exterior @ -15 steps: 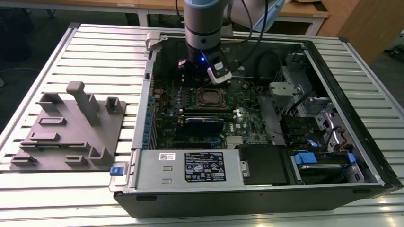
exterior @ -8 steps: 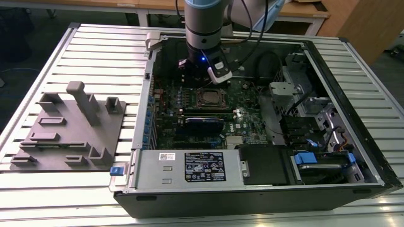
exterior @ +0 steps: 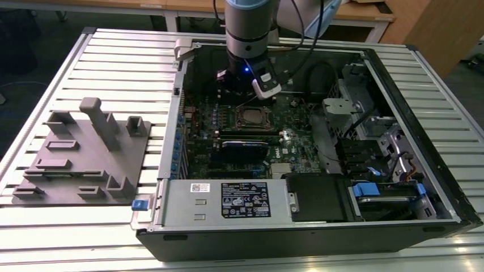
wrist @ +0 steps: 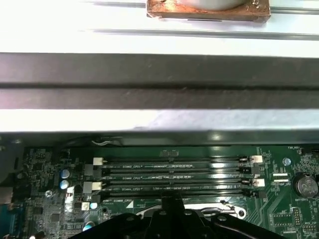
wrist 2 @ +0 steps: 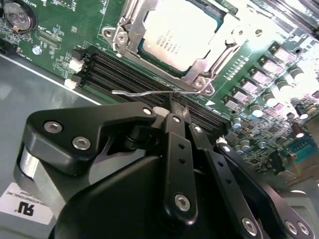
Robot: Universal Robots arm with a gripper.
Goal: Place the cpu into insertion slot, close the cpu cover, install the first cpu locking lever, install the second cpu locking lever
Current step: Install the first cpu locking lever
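In the second wrist view the cpu (wrist 2: 177, 37) lies flat in the insertion slot (wrist 2: 149, 52), its pale metal top showing through the window of the cpu cover (wrist 2: 207, 62), which is down over it. A thin locking lever (wrist 2: 134, 93) of bent wire slants up from the socket's corner out over the memory slots. My gripper (wrist 2: 175, 103) is shut, its black fingertips pressed together right at that wire. Another lever (wrist 2: 225, 52) lies along the adjoining side of the cover. In the exterior view the arm (exterior: 246, 39) stands over the socket (exterior: 251, 118) inside the open computer case.
Long black memory slots (wrist: 174, 172) lie just beyond the fingertips, with the case wall (wrist: 159, 89) behind them. A grey fixture block (exterior: 83, 153) sits on the slatted table at the exterior view's left. The power supply (exterior: 226, 201), cables and drive bays (exterior: 378, 147) crowd the case.
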